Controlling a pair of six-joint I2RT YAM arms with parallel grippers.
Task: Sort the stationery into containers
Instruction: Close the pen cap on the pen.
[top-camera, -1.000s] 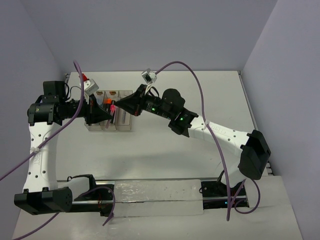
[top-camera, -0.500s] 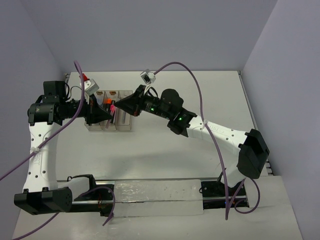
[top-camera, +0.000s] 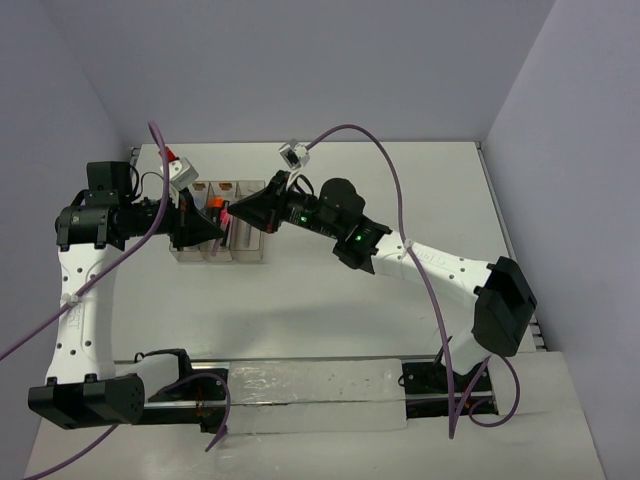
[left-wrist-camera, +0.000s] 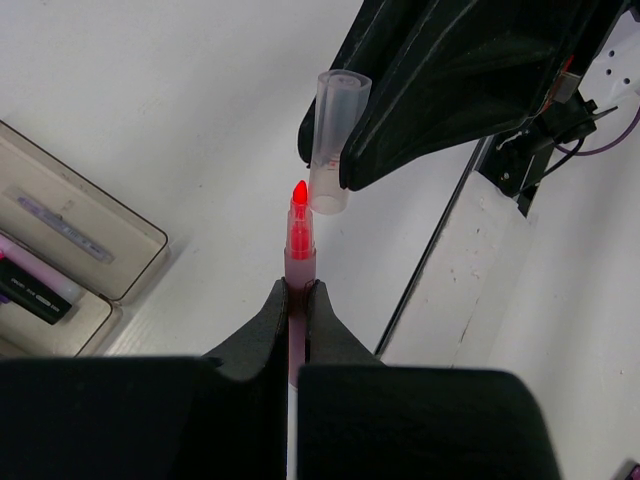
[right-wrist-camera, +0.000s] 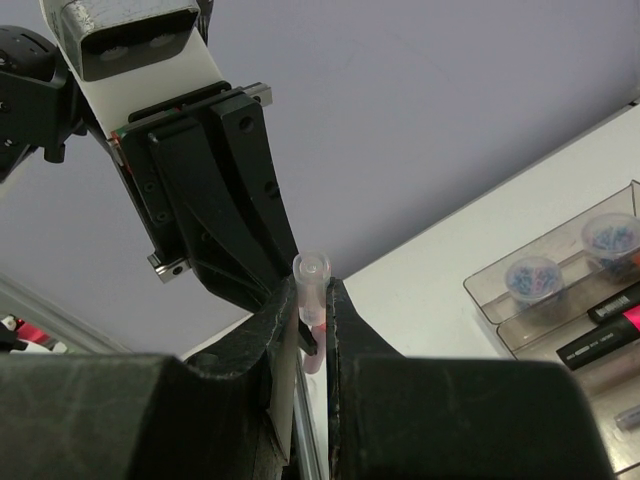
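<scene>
My left gripper (left-wrist-camera: 297, 290) is shut on a thin pink pen (left-wrist-camera: 298, 250) whose red tip is bare. My right gripper (right-wrist-camera: 314, 290) is shut on the pen's clear cap (right-wrist-camera: 311, 278). In the left wrist view the cap (left-wrist-camera: 335, 140) hangs just past the tip, its mouth beside it and a little off line. In the top view both grippers (top-camera: 218, 232) (top-camera: 240, 212) meet above the clear three-compartment tray (top-camera: 250, 252). In the right wrist view the tray (right-wrist-camera: 490, 300) holds small bluish round pieces (right-wrist-camera: 533, 272) and a pink-black highlighter (right-wrist-camera: 605, 335).
In the left wrist view one tray compartment (left-wrist-camera: 140, 262) holds a grey pen (left-wrist-camera: 62, 222). An orange-capped item (top-camera: 214, 203) shows in the tray in the top view. Purple cables (top-camera: 400, 190) arc over the right arm. A metal rail (top-camera: 320, 385) runs along the near edge.
My right arm has crept slightly to the left, bringing the cap closer to the pen tip. My left arm has stayed put.
</scene>
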